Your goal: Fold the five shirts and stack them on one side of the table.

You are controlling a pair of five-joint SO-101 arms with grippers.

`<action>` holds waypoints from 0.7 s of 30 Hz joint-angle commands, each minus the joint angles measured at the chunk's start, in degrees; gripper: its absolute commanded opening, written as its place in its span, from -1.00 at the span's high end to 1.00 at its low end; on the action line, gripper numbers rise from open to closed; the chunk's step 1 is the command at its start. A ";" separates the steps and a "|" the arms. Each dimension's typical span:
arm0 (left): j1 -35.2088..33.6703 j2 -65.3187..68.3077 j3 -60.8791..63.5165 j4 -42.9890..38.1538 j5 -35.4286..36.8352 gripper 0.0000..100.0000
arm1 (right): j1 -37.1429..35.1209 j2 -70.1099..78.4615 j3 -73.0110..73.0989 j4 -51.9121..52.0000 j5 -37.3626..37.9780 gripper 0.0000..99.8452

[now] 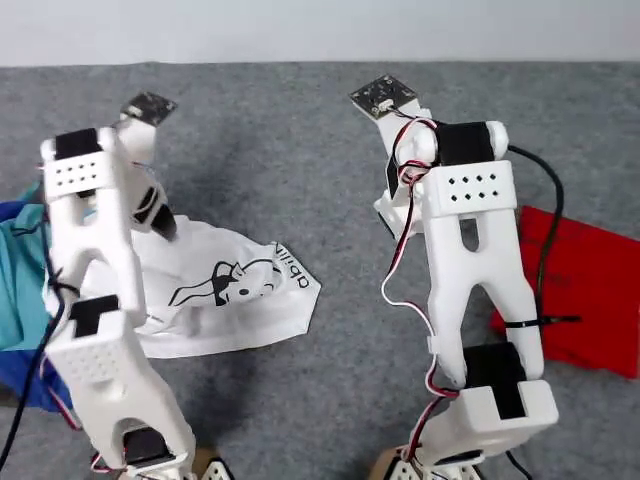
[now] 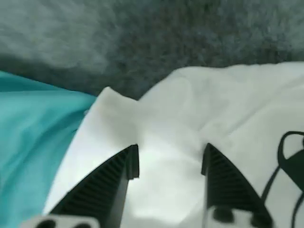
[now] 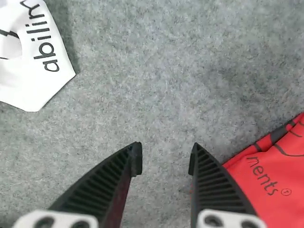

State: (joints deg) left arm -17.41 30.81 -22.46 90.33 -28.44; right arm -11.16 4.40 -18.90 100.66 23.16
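Note:
A white shirt (image 1: 235, 290) with a black drawing lies crumpled on the grey table, left of centre. My left gripper (image 2: 170, 164) hovers open right over its far-left part, the white cloth (image 2: 190, 118) between the two black fingers (image 2: 114, 183). A teal shirt (image 2: 33, 128) lies beside the white one, on a blue one (image 1: 20, 370) at the table's left edge. A red shirt (image 1: 585, 290) lies flat at the right. My right gripper (image 3: 164, 159) stands open over bare table, the red shirt (image 3: 270, 166) beside one finger and a corner of the white shirt (image 3: 33, 61) farther off.
The grey felt table top (image 1: 290, 130) stretches free across the back and between the two arms. The left arm (image 1: 95, 300) covers part of the white shirt, and the right arm (image 1: 475, 270) stands between the white and red shirts.

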 commanded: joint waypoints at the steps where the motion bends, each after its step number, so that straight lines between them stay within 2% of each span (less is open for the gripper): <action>1: 0.35 2.37 -1.98 0.00 -3.60 0.64 | 0.40 -2.86 -0.26 2.24 -0.88 0.67; 5: 0.44 3.69 -3.47 3.52 -8.26 0.97 | 0.40 -2.77 -0.18 2.24 -0.88 0.67; 6: 0.26 3.69 -4.62 4.84 -8.62 1.00 | 0.40 -2.86 -0.18 2.24 -0.88 0.67; 9: -0.70 3.69 -11.03 10.11 -8.62 0.99 | 0.40 -2.86 -0.18 2.24 -0.88 0.67; 14: -4.66 -1.23 -20.79 10.29 -3.87 0.99 | 0.40 -2.95 -0.18 2.24 -0.88 0.67; 21: -8.44 -16.70 -21.67 10.29 1.49 0.99 | 0.22 -2.86 -0.18 2.15 -0.88 0.67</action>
State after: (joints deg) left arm -24.18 22.90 -41.80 99.12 -29.05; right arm -11.16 4.40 -18.81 100.66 23.16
